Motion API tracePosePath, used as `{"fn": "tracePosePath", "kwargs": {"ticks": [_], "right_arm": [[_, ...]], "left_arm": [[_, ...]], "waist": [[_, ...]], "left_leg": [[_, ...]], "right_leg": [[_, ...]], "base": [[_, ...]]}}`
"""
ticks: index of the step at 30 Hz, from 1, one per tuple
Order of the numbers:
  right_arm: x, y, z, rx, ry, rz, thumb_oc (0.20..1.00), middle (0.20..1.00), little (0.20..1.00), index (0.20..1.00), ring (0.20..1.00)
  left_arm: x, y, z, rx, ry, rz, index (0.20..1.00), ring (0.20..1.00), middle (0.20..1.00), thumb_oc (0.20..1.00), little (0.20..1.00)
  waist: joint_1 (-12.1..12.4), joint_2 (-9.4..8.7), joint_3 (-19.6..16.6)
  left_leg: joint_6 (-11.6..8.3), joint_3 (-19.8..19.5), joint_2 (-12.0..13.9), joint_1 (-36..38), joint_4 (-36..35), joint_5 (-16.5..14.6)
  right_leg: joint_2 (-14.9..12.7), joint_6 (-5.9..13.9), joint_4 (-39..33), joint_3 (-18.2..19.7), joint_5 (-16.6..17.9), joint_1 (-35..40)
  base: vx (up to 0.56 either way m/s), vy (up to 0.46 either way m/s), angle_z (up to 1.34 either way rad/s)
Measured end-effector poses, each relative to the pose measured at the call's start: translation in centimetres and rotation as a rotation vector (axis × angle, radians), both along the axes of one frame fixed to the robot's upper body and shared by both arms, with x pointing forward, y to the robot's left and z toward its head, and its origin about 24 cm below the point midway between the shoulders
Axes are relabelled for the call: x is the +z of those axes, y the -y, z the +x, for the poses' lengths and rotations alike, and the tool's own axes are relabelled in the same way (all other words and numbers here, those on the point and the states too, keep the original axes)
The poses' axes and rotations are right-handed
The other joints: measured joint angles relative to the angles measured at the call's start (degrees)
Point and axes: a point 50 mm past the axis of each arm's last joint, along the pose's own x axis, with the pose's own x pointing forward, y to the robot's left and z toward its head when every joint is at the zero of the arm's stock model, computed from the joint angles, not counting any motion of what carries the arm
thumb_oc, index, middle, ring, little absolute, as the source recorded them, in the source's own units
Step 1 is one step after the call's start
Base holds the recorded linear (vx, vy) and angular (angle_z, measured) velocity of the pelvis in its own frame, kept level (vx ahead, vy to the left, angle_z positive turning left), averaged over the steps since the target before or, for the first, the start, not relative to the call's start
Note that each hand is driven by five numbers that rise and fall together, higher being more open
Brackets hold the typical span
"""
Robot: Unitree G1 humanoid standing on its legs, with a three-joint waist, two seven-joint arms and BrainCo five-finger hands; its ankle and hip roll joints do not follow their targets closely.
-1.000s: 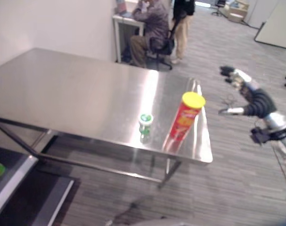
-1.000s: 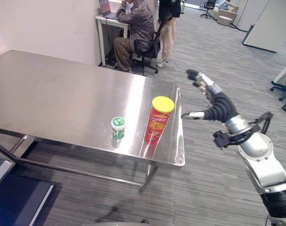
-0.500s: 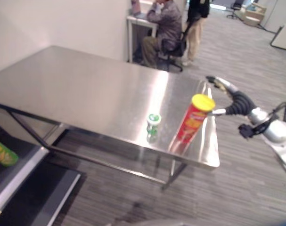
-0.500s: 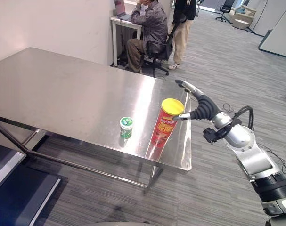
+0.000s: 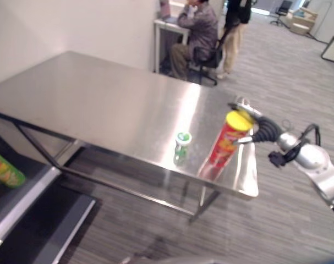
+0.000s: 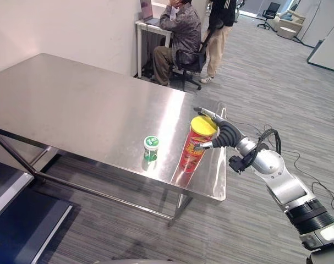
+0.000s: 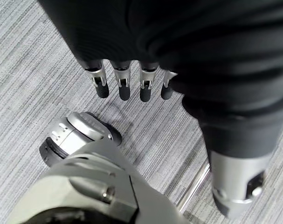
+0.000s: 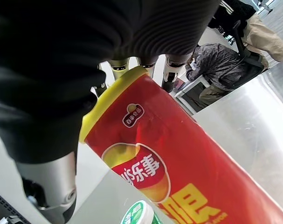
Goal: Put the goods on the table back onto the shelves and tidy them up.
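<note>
A tall red chip can (image 6: 193,149) with a yellow lid stands upright near the right front corner of the steel table (image 6: 73,104). A small bottle with a green lid (image 6: 151,148) stands just left of it. My right hand (image 6: 227,135) is at the can's top: straight fingers (image 8: 169,71) reach past the far side of the lid and the thumb lies against the near side, not closed round it. In the right wrist view the can (image 8: 178,158) sits between thumb and fingers. My left hand (image 7: 122,84) hangs over the carpet with straight fingers, holding nothing.
A low shelf (image 5: 23,192) at the lower left holds a green can (image 5: 4,170). A person (image 6: 180,27) sits at a white desk behind the table, and another stands beside. The can stands close to the table's right edge.
My right hand has come in from the right and now brackets the can's top. The camera has shifted, bringing more of the shelf into sight. Can and bottle stand where they were.
</note>
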Motion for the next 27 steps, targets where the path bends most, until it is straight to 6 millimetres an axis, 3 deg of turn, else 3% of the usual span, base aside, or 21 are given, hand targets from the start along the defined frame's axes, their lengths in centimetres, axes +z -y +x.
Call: {"fn": "tracePosePath", "kwargs": {"ticks": [11,12,13,27], "right_arm": [[0.0,-0.4,0.6,0.007,0.0,-0.066,1.0,1.0,1.0,1.0,1.0],[0.0,-0.4,0.6,0.007,0.0,-0.066,0.925,0.925,0.925,0.925,0.925],[0.1,-0.5,0.6,0.008,0.01,-0.084,0.2,0.2,0.2,0.2,0.2],[1.1,-0.9,1.1,-0.012,0.104,-0.17,0.2,0.2,0.2,0.2,0.2]], "left_arm": [[0.0,0.0,0.3,0.012,0.013,-0.003,1.0,1.0,1.0,1.0,1.0],[0.0,0.0,0.3,0.012,0.013,-0.003,1.0,1.0,1.0,1.0,1.0],[0.0,0.0,0.3,0.01,0.015,-0.003,1.0,1.0,1.0,1.0,1.0],[0.1,-0.1,0.6,0.005,0.019,0.011,1.0,1.0,1.0,1.0,1.0]], "waist": [[-0.23,-0.32,0.22],[-0.23,-0.32,0.23],[-0.34,-0.35,0.35],[-0.3,-0.48,1.46]], "left_leg": [[0.02,0.04,0.0,0.02,-0.04,-0.01],[0.03,0.04,0.0,0.02,-0.04,-0.01],[0.04,0.06,0.01,0.02,-0.05,-0.02],[0.13,0.12,0.0,0.04,-0.08,0.01]], "right_leg": [[-0.01,0.0,-0.06,0.04,0.0,-0.02],[-0.01,0.0,-0.06,0.04,0.0,-0.02],[0.01,0.0,-0.07,0.09,0.0,-0.07],[0.0,-0.01,-0.06,0.14,-0.02,-0.09]], "base": [[0.0,0.0,0.0],[0.0,0.0,0.0],[0.0,0.0,0.0],[0.0,0.0,0.0]]}}
